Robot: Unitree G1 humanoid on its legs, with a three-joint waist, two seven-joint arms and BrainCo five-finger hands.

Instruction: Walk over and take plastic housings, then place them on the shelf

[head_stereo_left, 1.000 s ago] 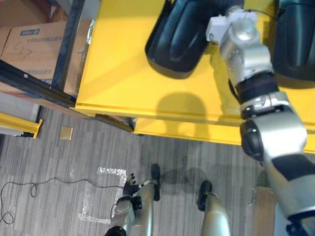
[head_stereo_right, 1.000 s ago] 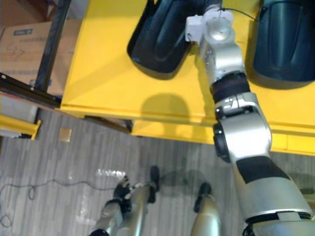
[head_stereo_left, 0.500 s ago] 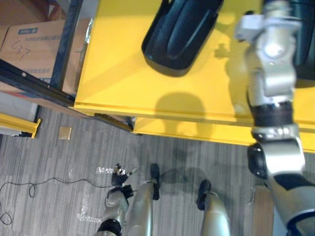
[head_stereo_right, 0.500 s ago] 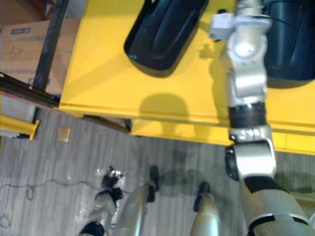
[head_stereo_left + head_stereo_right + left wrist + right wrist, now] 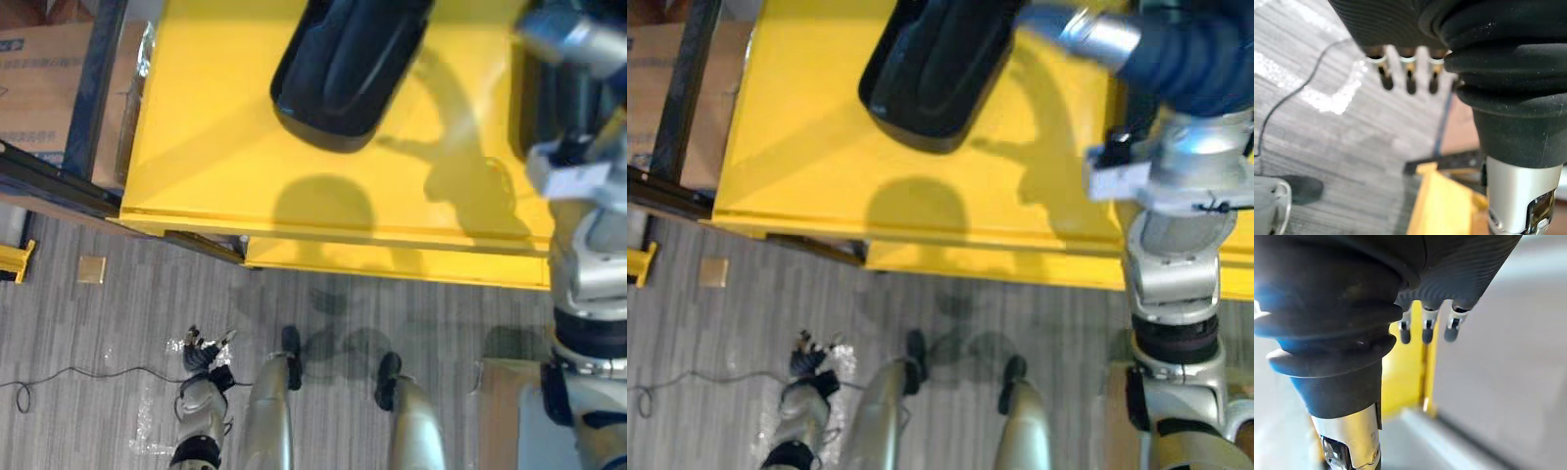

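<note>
1. A black plastic housing (image 5: 343, 64) is lying on the yellow shelf (image 5: 216, 147).
2. A cardboard box (image 5: 44, 83) is sitting beside the shelf.
3. The right hand (image 5: 1423, 329), over the shelf, and the left hand (image 5: 201, 354), down low, are hanging loose-fingered, holding nothing.

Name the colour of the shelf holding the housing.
Yellow shelf, clearest in the left eye view.

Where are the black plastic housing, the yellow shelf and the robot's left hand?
black plastic housing (image 5: 343, 64), left eye view, middle of its glossy shell.
yellow shelf (image 5: 211, 137), left eye view, bare part of its top surface.
left hand (image 5: 203, 354), left eye view, middle of the hand, below its spread fingers.
</note>
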